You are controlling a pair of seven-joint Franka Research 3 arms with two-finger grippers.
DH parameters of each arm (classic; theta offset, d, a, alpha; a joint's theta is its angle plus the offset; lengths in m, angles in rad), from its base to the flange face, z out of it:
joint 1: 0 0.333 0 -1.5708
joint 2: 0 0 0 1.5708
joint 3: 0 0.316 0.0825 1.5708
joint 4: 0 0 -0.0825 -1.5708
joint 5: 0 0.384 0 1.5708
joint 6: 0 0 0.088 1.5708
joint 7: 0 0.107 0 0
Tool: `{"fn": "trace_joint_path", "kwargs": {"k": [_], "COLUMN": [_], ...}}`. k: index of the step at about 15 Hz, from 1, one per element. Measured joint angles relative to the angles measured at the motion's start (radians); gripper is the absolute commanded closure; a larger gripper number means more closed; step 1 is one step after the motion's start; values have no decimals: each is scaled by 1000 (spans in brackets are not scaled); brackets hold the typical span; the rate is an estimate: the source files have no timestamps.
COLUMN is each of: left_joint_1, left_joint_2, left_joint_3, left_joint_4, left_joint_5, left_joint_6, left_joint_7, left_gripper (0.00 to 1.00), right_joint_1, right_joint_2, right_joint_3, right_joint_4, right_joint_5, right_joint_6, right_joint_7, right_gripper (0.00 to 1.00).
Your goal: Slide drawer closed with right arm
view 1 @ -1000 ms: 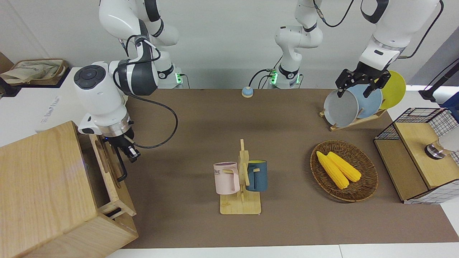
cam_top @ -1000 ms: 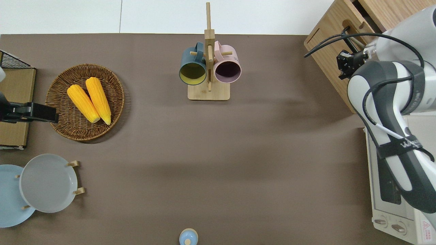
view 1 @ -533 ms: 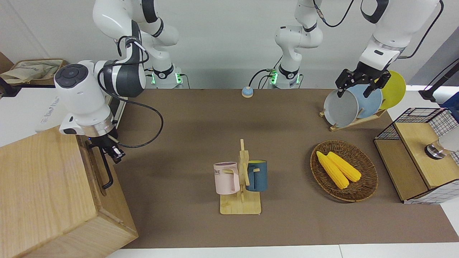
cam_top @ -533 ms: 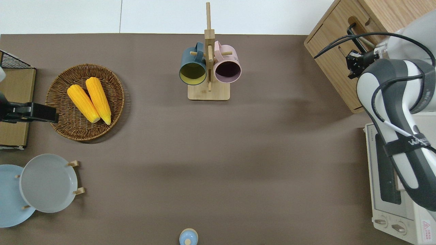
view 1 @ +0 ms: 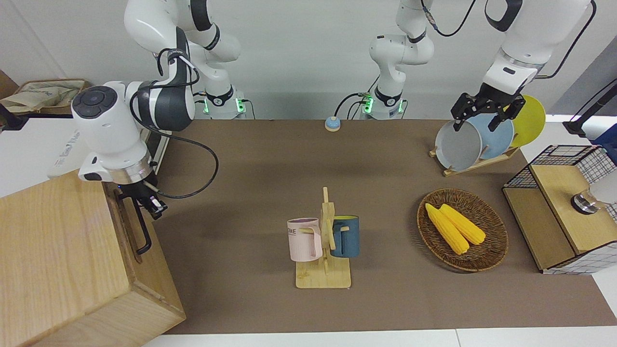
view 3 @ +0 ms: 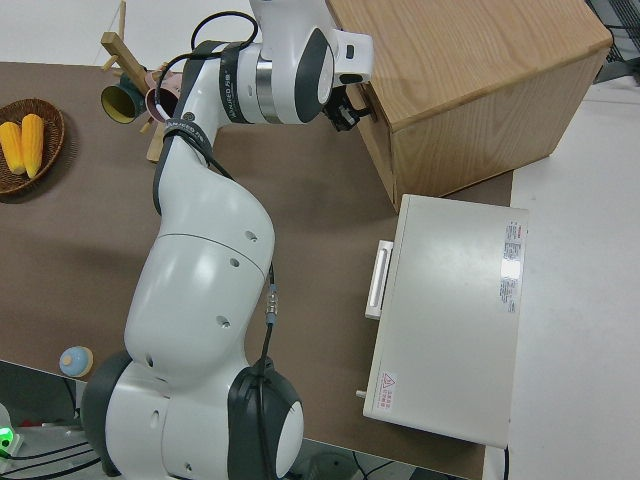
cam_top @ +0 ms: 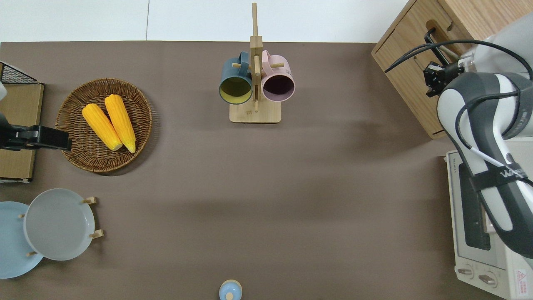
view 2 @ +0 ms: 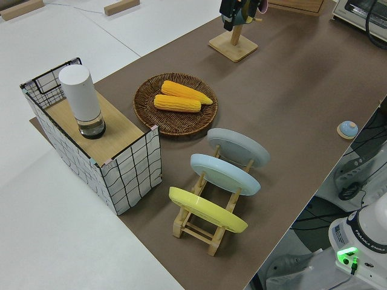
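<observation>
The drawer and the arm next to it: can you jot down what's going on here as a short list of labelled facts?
drawer: pushed in, front level with the cabinet
handle: black bar on the drawer front
right gripper: at the end of the handle nearer to the robots
left gripper: parked
oven: white, beside the cabinet, nearer to the robots
mug rack: mid-table, holding a pink mug and a blue mug

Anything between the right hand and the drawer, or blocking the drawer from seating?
Nothing visible. The right hand is at the drawer front by its handle, and the drawer looks flush with the cabinet. Left arm is parked.
</observation>
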Motion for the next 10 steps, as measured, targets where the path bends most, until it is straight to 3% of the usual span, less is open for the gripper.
{"fn": "trace_joint_path", "kwargs": {"k": [10], "left_joint_1": [0], "left_joint_2": [0], "left_joint_3": [0], "left_joint_4": [0], "left_joint_5": [0], "left_joint_6": [0], "left_joint_7": [0], "left_gripper": [2], "right_joint_1": [8], "right_joint_2": [0], "right_joint_3": [9], "right_joint_4": [3], "right_joint_5": [0], "right_joint_6": [-5], "right_joint_7": [-32], "right_gripper": [1000]}}
